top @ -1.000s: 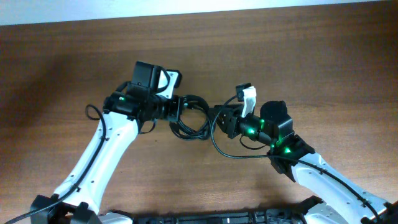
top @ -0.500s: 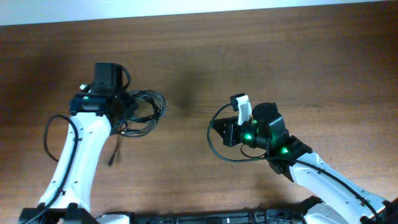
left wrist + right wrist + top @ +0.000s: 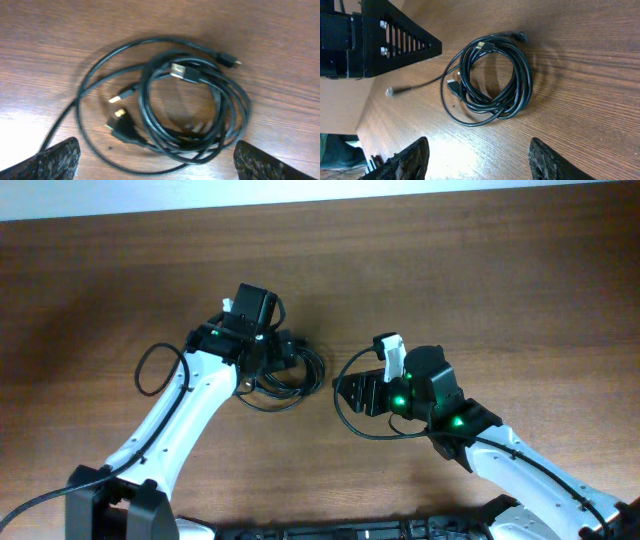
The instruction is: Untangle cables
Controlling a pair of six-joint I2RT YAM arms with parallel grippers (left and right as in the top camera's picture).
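Black cable coil: flat on the wooden table, several loops overlapping; gripped by neither arm
Left gripper: released, fingers spread wide, over the coil, nothing between the tips
Right gripper: released as well, jaws apart and empty, just beside the coil on the side away from the left arm, pointed at it
Hidden from overhead: part of the coil covered by the left gripper; crossings underneath unreadable there
Cut off: only the fingertips of each gripper seen in the wrist views, at the bottom corners
Hard to make out: which strand passes over which where the loops bunch on the thick side of the coil; number of separate cables cannot be told
Plug ends: flat USB plug lying on top of the coil; small plug just outside the outer loop; gold-tipped end inside it
Loose tail: leaves the coil toward the left arm's black housing, ends in a metal tip
Thin black loop: beside the right gripper, apart from the coil; arm wiring or task cable, cannot tell
Edges: far table edge well beyond the coil, along the top of the overhead view; another edge past the loose tail in the right wrist view
Open room: bare wood round the coil apart from the two arms, widest on the far side
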